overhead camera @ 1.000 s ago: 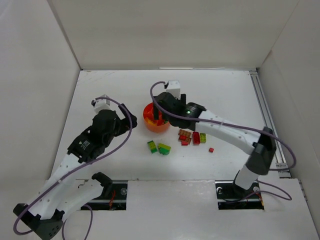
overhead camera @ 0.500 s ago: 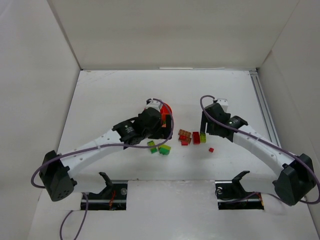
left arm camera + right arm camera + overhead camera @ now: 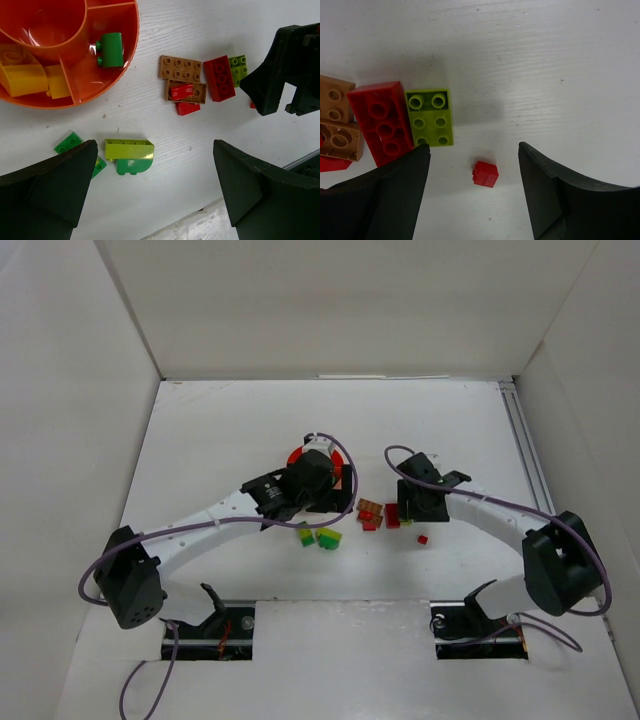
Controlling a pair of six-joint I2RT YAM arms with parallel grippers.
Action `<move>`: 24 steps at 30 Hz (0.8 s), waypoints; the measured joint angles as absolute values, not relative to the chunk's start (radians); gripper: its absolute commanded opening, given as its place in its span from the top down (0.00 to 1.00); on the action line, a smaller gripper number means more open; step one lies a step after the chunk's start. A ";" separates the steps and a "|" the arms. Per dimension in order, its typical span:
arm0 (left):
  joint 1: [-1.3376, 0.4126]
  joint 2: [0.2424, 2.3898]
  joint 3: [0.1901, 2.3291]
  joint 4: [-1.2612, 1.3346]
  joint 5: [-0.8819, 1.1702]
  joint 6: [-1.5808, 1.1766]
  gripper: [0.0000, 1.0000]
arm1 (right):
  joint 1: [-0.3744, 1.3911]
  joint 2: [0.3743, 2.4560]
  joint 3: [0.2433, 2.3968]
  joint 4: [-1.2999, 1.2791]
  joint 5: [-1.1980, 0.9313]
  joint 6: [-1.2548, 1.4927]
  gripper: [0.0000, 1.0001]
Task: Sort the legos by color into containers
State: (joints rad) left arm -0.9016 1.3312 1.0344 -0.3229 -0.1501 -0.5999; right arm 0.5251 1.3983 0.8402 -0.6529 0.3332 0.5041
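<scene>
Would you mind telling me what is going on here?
Small plastic bricks are being sorted by colour into a round orange divided dish, which holds a green brick and yellow bricks. Both hands are open and empty: the left hand above a lime-and-green brick, the right hand above a tiny red brick.

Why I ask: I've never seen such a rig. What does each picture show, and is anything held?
Two white robot arms stand on a white table. One picture looks down from above; the other two come from wrist cameras, dark fingers at the edges. The left gripper hangs open near a round orange plastic dish holding yellow bricks and a green brick. The right gripper, open, hangs above a tiny red brick. Tan plates, a larger red brick and a lime brick lie loose. Nothing is held.
</scene>
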 measured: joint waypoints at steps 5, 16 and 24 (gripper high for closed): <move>-0.901 1.352 1.039 -0.322 -0.145 -0.604 0.00 | 0.525 1.457 0.841 -0.603 0.299 0.470 0.24; -0.901 1.353 1.056 -0.330 -0.147 -0.607 0.00 | 0.524 1.532 0.850 -0.514 0.257 0.442 0.23; -0.901 1.353 1.064 -0.339 -0.157 -0.607 0.00 | 0.509 1.587 0.891 -0.482 0.251 0.458 0.23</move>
State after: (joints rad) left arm -0.9012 1.3533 1.0637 -0.3386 -0.1574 -0.6071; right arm 0.5087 1.5867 0.8913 -0.4816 0.2512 0.4580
